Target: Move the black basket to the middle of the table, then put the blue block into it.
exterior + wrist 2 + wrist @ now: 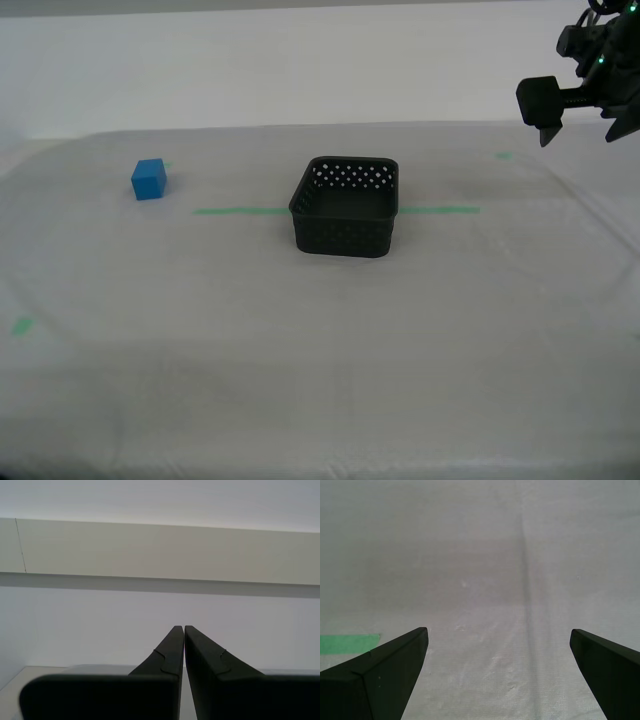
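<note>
The black basket (341, 232) stands upright and empty near the middle of the table (300, 360), on the green tape line (235, 211). The blue block (148, 179) sits alone on the cloth toward the exterior view's left. My first gripper (497, 630) is open above bare cloth, with nothing between its fingers. My second gripper (181, 627) is shut on nothing and faces a pale wall. An arm (590, 80) hangs high at the exterior view's upper right, far from both basket and block; which arm it is I cannot tell.
A short green tape piece (347, 643) lies on the cloth beside one first-gripper finger. Small green tape bits (22, 325) mark the cloth at the exterior view's left, and another (504, 155) at its far right. A white wall stands behind the table.
</note>
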Controlling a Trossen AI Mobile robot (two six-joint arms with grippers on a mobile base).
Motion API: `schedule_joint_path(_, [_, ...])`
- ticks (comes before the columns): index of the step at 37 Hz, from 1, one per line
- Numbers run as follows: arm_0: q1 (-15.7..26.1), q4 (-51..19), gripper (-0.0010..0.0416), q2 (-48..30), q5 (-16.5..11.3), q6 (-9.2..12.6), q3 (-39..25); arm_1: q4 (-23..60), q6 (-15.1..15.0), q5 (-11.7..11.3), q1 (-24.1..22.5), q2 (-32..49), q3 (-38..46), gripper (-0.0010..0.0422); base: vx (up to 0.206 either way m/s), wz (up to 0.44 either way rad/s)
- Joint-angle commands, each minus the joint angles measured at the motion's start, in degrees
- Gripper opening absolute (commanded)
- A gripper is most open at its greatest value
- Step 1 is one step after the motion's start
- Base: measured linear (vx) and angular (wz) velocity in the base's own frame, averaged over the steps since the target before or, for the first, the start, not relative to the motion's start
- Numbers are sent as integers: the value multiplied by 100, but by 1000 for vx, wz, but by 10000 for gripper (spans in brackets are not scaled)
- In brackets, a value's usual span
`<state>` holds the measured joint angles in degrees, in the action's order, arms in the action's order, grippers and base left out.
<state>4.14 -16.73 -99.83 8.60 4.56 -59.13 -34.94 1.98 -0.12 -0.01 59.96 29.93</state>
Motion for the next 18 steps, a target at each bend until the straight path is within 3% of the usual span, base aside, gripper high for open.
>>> schedule_joint_path(1, [2, 2, 399, 4, -11, -9, -4, -31, 9, -7, 0, 0, 7, 0, 0, 0])
schedule_joint_path(18, [2, 2, 399, 4, -11, -9, -7, 11, 4, -57, 0, 0, 7, 0, 0, 0])
